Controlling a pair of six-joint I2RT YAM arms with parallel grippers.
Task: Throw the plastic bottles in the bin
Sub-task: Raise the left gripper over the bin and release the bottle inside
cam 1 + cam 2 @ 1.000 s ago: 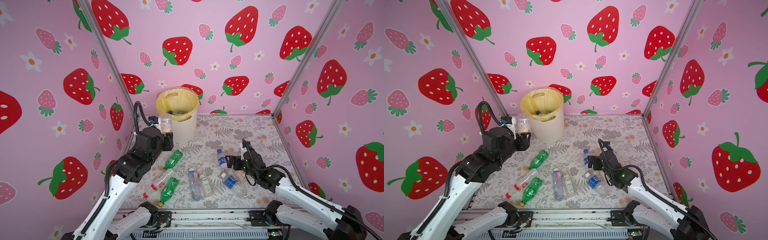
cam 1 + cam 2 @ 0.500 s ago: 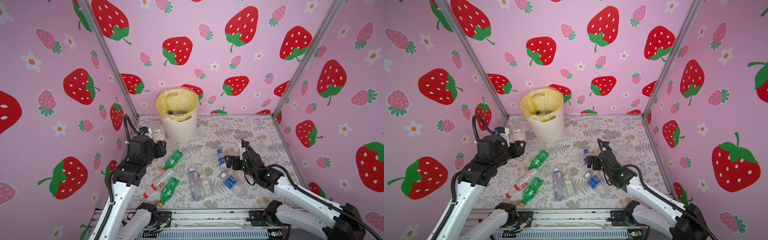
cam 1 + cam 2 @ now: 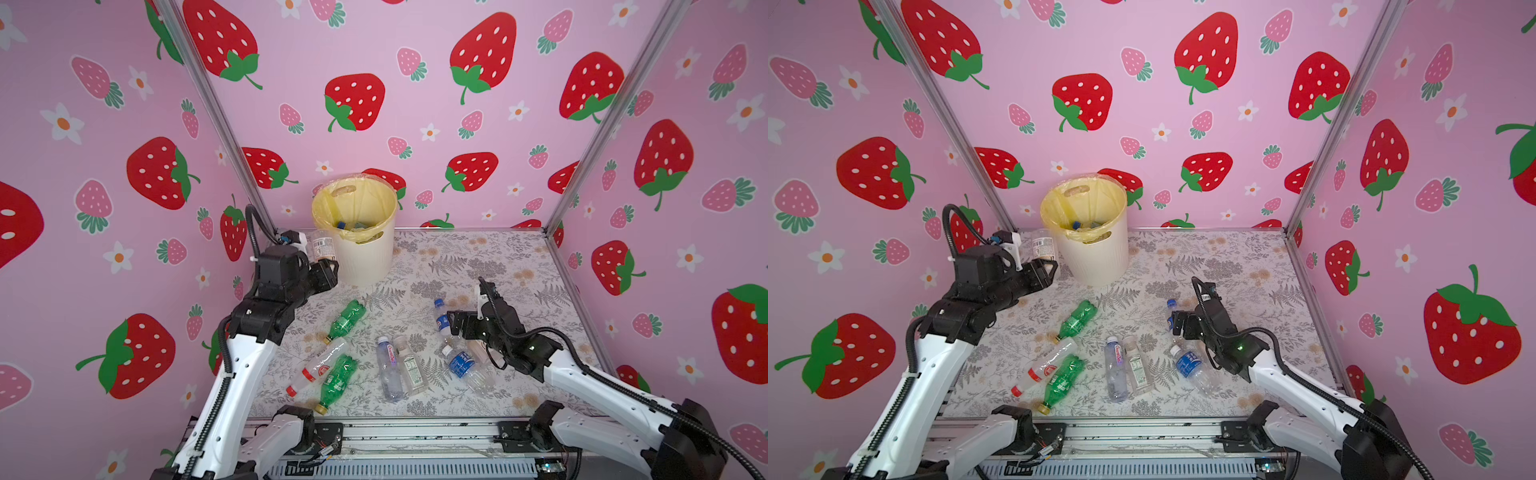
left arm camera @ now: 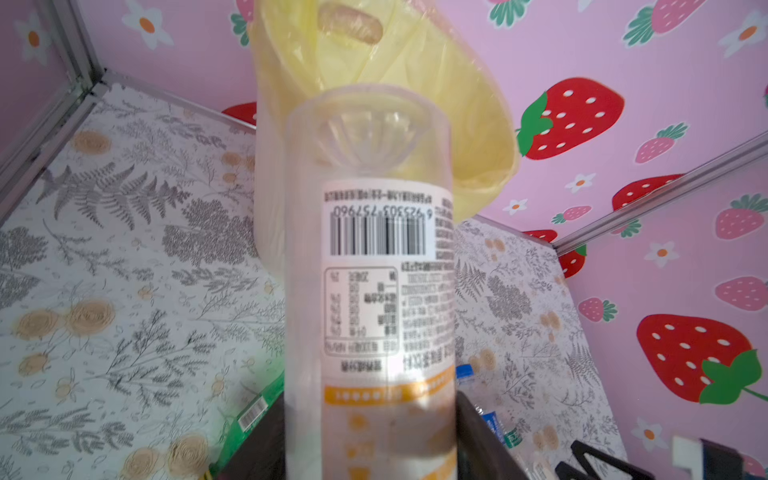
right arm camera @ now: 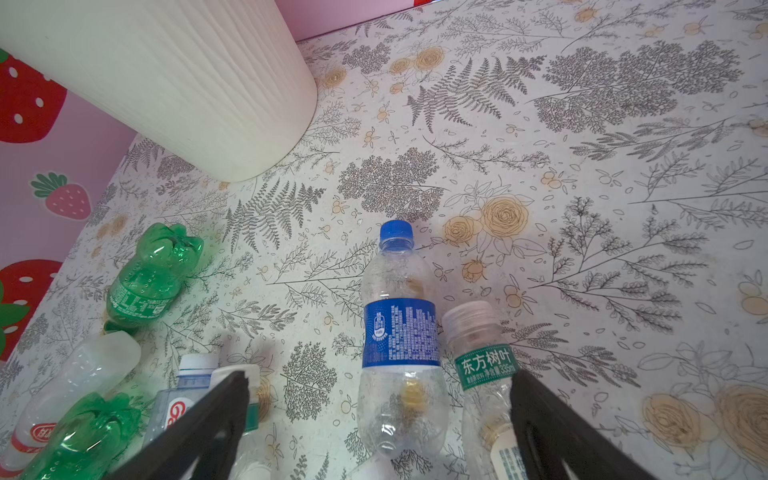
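The cream ribbed bin (image 3: 368, 259) with its yellow liner stands at the back and holds a few bottles. My left gripper (image 3: 327, 266) is shut on a clear bottle with a white and orange label (image 3: 322, 246), upright just left of the bin, below its rim. In the left wrist view that bottle (image 4: 374, 266) fills the middle between the jaws, with the bin's liner (image 4: 415, 62) behind. My right gripper (image 3: 454, 325) is open and low over a blue-labelled bottle (image 5: 399, 332) lying between its fingers; a green-labelled clear bottle (image 5: 484, 365) lies alongside.
Two green bottles (image 3: 345, 318) (image 3: 337, 380), a red-labelled clear bottle (image 3: 318, 366), two clear bottles (image 3: 388, 368) and another blue-labelled bottle (image 3: 463, 365) lie loose on the floral table (image 3: 478, 266). Pink strawberry walls close in three sides.
The left arm dipped and drew back from the bin with its bottle, then rose and came back beside the bin. The right arm has hardly moved.
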